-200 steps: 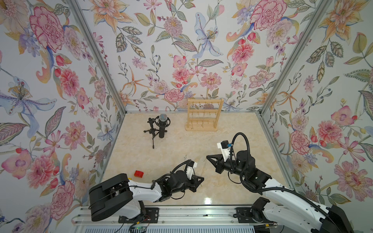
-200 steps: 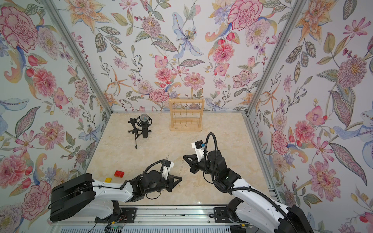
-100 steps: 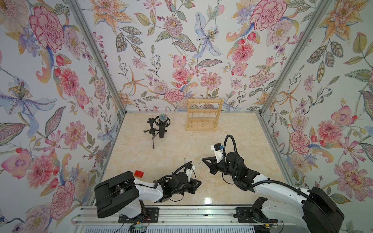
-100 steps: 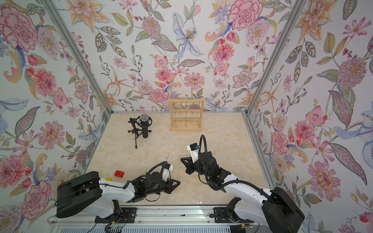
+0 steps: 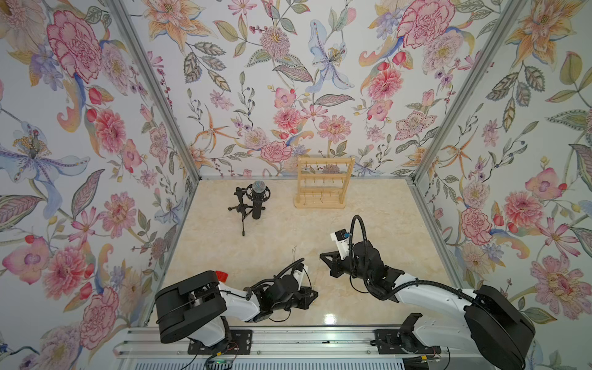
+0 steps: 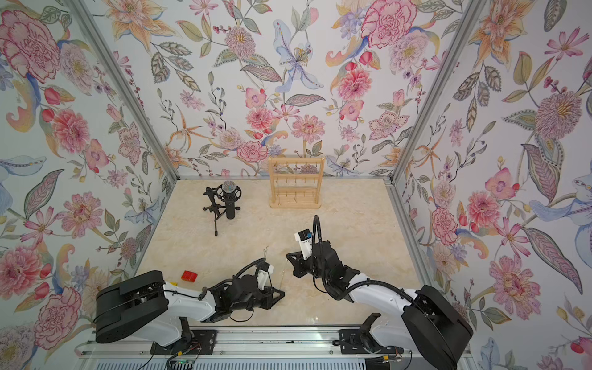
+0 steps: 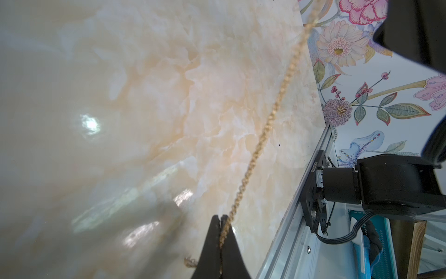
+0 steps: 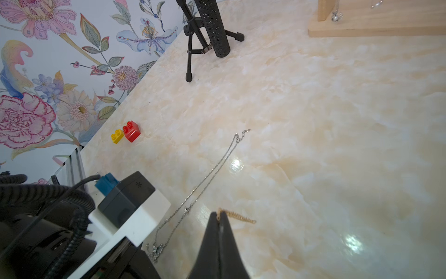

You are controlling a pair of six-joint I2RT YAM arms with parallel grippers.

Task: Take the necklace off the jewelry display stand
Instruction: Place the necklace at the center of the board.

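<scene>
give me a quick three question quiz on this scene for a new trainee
1. True or false: the left gripper is shut on the gold chain.
2. What colour is the small block touching the red block? A blue, B yellow, C green.
3. Does the silver necklace hang on the wooden stand or lie on the table?

Key: 1 true; 2 B; 3 it lies on the table.
</scene>
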